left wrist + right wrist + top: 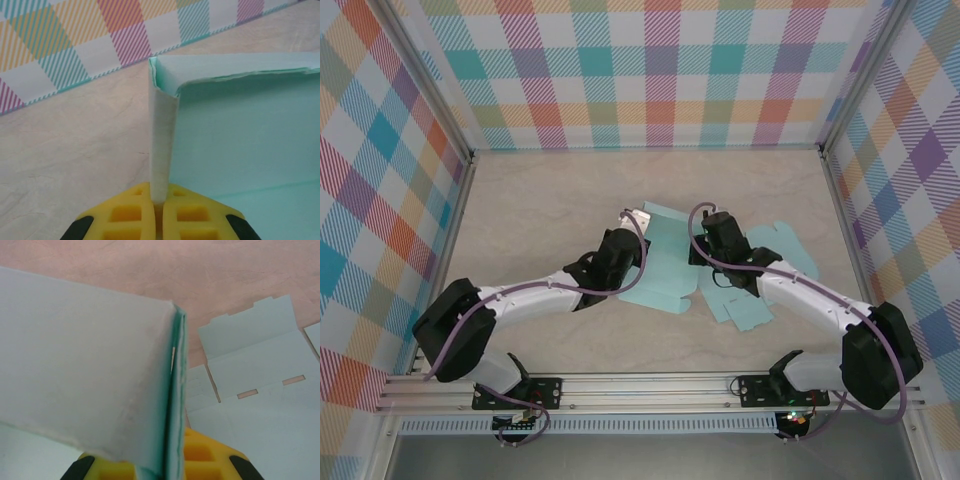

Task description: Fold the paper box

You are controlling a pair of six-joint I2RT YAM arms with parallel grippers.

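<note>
Teal paper box (665, 268) walls stand pinched between fingers of left gripper (159, 206) and right gripper (172, 462) (mid-fold); next, probably crease them inward.

The yellow fingers (125, 216) of the left gripper (159, 209) are seen at the near edge, pressed together on a thin upright flap (162, 140) of the pale teal paper box (240, 140). The flap rises to a folded corner, from which a panel (235, 67) stretches right. A beige table (75, 150) is seen on the left, backed by a checked wall (75, 45).
</note>
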